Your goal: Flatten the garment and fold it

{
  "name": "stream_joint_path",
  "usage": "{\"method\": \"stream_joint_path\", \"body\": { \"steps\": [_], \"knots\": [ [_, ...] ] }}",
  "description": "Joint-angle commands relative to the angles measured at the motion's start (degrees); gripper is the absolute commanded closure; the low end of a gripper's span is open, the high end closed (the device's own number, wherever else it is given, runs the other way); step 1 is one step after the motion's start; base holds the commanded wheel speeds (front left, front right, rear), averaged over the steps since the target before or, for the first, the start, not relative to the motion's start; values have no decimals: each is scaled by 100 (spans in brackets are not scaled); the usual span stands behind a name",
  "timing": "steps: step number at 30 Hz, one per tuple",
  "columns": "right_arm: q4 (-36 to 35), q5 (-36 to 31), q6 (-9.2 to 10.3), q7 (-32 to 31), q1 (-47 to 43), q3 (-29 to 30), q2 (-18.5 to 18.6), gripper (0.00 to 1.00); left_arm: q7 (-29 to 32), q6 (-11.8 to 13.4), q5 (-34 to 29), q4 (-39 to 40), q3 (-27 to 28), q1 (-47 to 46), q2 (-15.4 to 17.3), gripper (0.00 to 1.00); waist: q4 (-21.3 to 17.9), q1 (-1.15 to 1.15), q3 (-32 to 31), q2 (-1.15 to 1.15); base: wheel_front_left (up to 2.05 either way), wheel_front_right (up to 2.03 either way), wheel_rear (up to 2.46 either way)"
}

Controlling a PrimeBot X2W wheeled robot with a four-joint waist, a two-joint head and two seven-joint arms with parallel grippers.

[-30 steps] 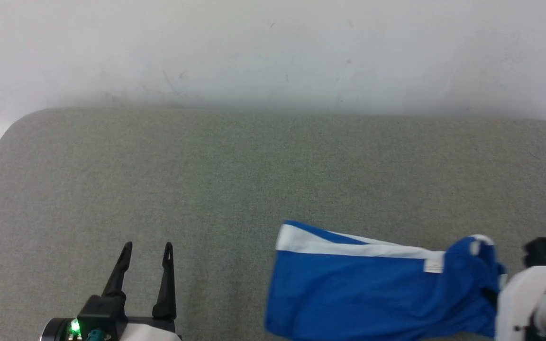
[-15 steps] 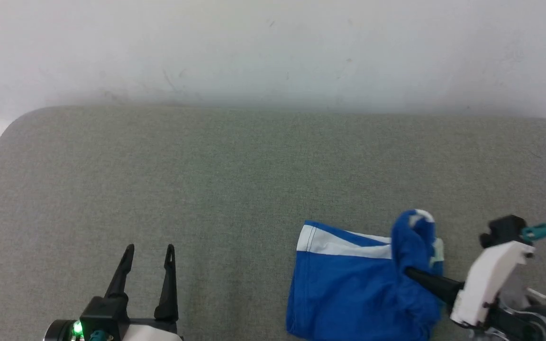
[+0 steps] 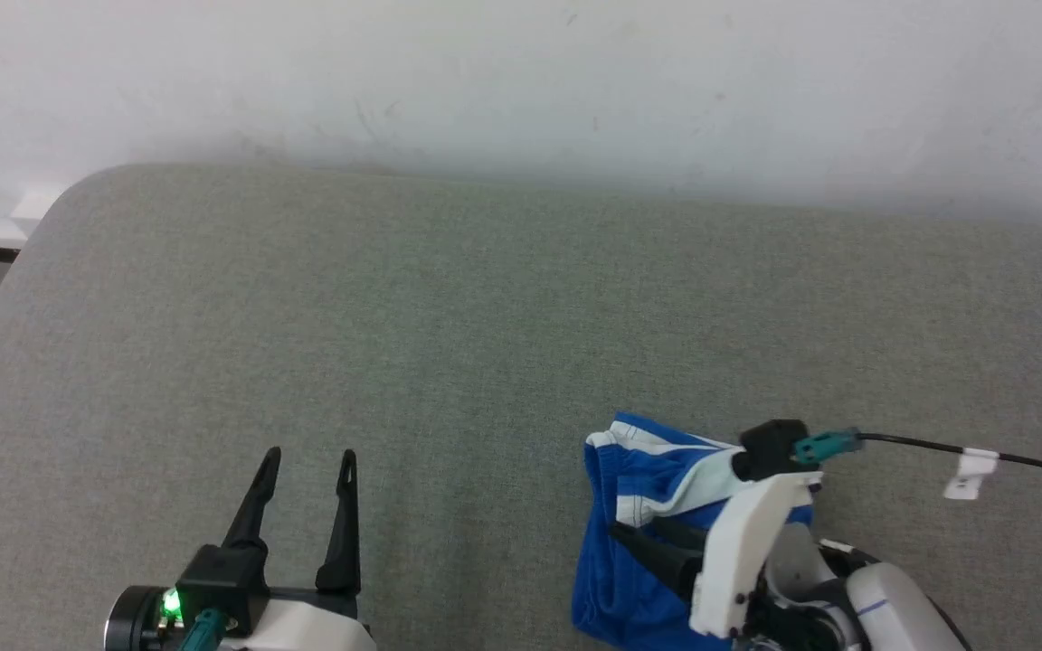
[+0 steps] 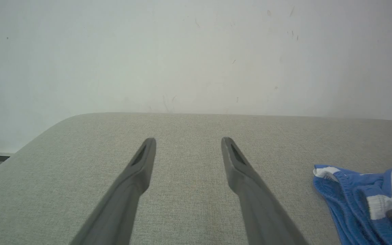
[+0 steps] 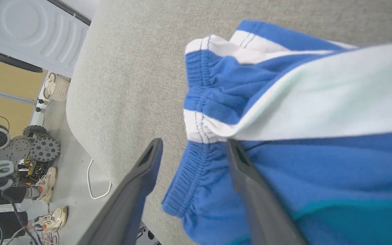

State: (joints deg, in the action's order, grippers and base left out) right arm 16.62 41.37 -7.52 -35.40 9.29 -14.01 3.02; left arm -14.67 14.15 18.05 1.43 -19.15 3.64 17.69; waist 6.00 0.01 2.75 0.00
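Head view first: I count one pale wall [image 3: 521, 72] at the back and one grey cloth-covered table [image 3: 485, 316] taking most of my screen. One garment [image 3: 629, 470], bright blue shorts with a broad white stripe, lies bunched on the table's near right part; from the left wrist view its gathered edge [image 4: 352, 197] sits well off to the side of that arm.

I have two grippers in sight. The left gripper [image 3: 307, 461] hangs over bare table at the near left with its two dark fingers spread and nothing between them, which its own camera [image 4: 188, 143] confirms. The right gripper [image 3: 637, 526] is down over the shorts, and its wrist view [image 5: 195, 143] shows its fingers parted too, clamped on nothing: one finger over the blue cloth [image 5: 318, 163] just under the white stripe, the other over grey table, the elastic waistband between them.

One black cable [image 3: 1027, 463] loops off that wrist, carrying one small white tag [image 3: 969, 470], too small for me to read.
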Motion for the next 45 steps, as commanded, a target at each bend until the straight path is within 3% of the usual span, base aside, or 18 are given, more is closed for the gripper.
{"method": "stream_joint_path", "body": {
  "steps": [1, 6, 10, 15, 21, 26, 35, 45],
  "knots": [
    [24, -144, 3, 188, 142, -169, -3, 0, -32, -12, -41, -24, 12, -91, -13, 0, 29, -1, 18, 0, 0, 0, 0],
    [-488, -605, 3, 914, 304, -782, 408, 0, -32, 20, -40, -22, 85, -26, -4, 0, -92, -1, -26, 0, 0, 0, 0],
    [-1022, -1491, 3, 1748, 264, -841, 925, 0, -32, 12, -23, -7, 112, 14, -23, 0, -234, -1, -71, 0, 0, 0, 0],
    [-1416, -2431, 3, 2255, -193, 68, 993, 0, -32, 8, -22, 17, 149, 43, -48, 0, -390, -1, -105, 0, 0, 0, 0],
    [-1811, -2931, 3, 2025, -777, 1315, 910, 0, -32, -16, -27, 25, 189, 76, -89, 0, -513, -1, -129, 0, 0, 0, 0],
    [-1773, -2459, 3, 1190, -1149, 2064, 626, 0, -32, -44, -44, 14, 202, 102, -125, 0, -561, -1, -154, 0, 0, 0, 0],
    [-1269, -652, 3, -755, -1059, 2160, 95, 0, -32, -101, -87, -21, 203, 37, -163, 0, -558, -1, -70, 0, 0, 0, 0],
    [-107, 464, 3, -527, -252, 1705, -10, 0, -33, -165, -148, -47, 149, -112, -208, 0, -439, -1, 100, 0, 0, 0, 0]
  ]
}}
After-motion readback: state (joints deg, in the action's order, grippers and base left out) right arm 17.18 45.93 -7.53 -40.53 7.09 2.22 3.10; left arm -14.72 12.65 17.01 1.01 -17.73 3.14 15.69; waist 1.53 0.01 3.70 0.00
